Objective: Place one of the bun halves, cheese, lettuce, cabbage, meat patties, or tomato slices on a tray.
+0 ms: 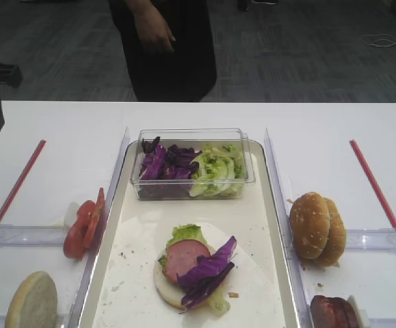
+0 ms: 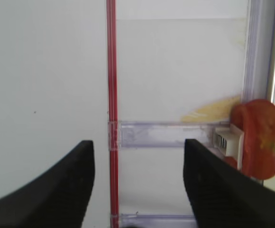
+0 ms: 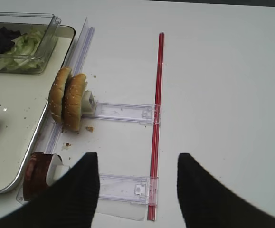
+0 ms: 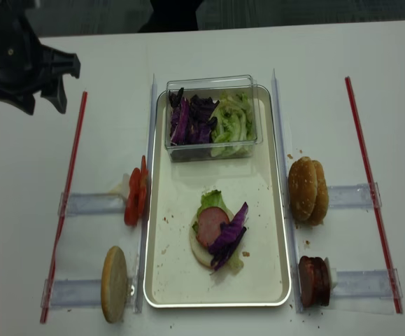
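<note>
Left wrist view: left claw (image 2: pixel 137 180) part open, empty, above table beside tomato slices (image 2: pixel 257 137).

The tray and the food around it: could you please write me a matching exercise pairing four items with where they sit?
Items:
1. tomato slices
2. seeded bun halves
3. clear box
4. meat patties

Places:
A. far end of the tray
B. left of the tray
C. right of the tray, near corner
D. right of the tray, mid-length

Pairs: 1-B, 2-D, 3-A, 4-C
</note>
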Controlling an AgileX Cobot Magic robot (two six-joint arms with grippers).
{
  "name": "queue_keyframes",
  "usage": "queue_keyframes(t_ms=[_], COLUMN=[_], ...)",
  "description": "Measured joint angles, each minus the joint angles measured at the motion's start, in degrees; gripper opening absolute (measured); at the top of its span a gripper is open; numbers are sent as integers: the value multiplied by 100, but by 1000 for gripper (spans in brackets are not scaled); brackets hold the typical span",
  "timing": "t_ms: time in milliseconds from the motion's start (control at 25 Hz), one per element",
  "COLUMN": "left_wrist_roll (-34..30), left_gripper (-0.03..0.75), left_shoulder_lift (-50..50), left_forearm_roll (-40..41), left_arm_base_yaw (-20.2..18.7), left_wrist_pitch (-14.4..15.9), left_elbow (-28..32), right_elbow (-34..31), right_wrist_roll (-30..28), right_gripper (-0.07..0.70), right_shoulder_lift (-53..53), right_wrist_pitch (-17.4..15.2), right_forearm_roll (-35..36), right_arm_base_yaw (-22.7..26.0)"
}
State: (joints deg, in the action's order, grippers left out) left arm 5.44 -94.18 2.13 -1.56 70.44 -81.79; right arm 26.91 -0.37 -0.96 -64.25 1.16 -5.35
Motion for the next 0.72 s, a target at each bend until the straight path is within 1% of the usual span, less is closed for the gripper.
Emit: queue_keyframes(t_ms=[400,720], left_wrist_roll=[0,0], left_gripper=[418,418], left_shoulder_lift=[1579,2844], left_forearm_roll=[0,0], left_arm_base_yaw=[0,0], left_wrist_pitch=[21,66], left_elbow=[1192,1886], right_elbow=[0,0], right_wrist_roll=[0,-10], right_gripper=[387,387], right_shoulder_lift=[0,0], right_wrist_pitch=[0,0], right_forearm_roll=[0,0], right_arm_base_yaw=[0,0])
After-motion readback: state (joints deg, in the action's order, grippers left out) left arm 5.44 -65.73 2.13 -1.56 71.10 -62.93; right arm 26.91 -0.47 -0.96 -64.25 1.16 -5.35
